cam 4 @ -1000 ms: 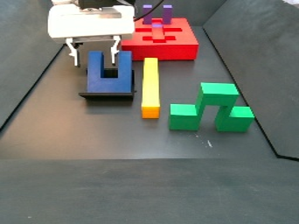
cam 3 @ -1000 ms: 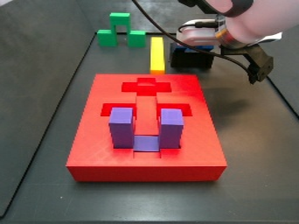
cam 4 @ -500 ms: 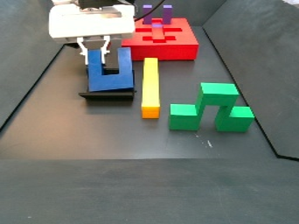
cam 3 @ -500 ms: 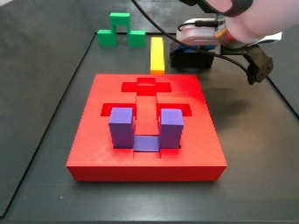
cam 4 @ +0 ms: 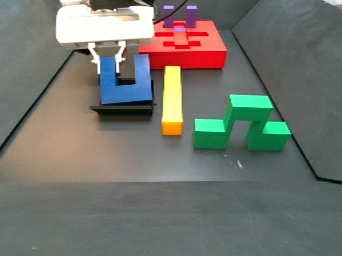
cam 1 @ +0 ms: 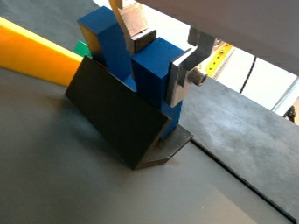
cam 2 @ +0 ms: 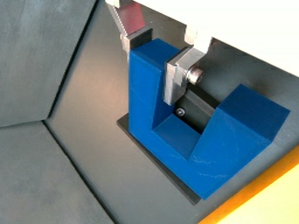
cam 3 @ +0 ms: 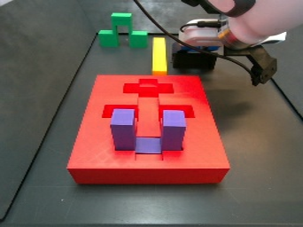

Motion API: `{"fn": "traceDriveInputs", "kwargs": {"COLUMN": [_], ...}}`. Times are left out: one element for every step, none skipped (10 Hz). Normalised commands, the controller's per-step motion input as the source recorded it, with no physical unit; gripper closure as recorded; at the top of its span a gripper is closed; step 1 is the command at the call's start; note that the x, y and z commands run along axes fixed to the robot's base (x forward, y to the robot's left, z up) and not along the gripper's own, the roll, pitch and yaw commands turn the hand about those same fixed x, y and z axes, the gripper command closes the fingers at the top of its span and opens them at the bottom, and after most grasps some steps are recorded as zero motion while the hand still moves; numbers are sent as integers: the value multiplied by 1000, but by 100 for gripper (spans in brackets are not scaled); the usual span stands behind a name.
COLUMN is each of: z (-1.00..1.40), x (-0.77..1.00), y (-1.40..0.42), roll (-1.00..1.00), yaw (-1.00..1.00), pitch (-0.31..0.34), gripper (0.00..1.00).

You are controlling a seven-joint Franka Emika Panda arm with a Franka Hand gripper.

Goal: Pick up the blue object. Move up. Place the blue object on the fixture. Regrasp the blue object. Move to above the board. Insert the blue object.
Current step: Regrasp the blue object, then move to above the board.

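Watching the end effector point(cam 4: 110, 60), you will see its two silver fingers point(cam 2: 177, 80) clasping one prong of the blue block point(cam 4: 124, 84), pads on either flat face; the block stands prongs-up in the black fixture point(cam 4: 123, 105) directly beneath the end effector, its free prong to one side; whether the pads are pressing hard I cannot tell. Judge the grip before you lift: only one prong is held, so the block's weight sits off to the side and it could swing or tilt in the jaws once clear of the fixture; a tilted block would then catch on the rim of the recess in the red board point(cam 3: 149, 124), which lies just beyond the end effector in a side view and already carries a purple block point(cam 3: 148, 130). Mind the fixture too; if the base binds against its walls, it may be dragged along. Beside the end effector lies the yellow bar point(cam 4: 171, 98); a sideways drift low over the desk point(cam 4: 147, 170) could knock it.
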Motion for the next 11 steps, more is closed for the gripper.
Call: {"fn": "traceDriveInputs", "kwargs": {"z": [0, 0, 0, 0, 0, 0, 1400, 1400, 1400, 1400, 1400], "x": [0, 0, 0, 0, 0, 0, 0, 5, -9, -16, 4], "y": [0, 0, 0, 0, 0, 0, 0, -12, -15, 8, -18], "roll": [0, 0, 0, 0, 0, 0, 0, -16, -48, -18, -6], "yaw": [0, 0, 0, 0, 0, 0, 0, -11, -17, -25, -31], "pitch": [0, 0, 0, 0, 0, 0, 0, -32, -39, -30, 19], "gripper": [100, 100, 100, 100, 100, 100, 100, 100, 100, 100, 100]}}
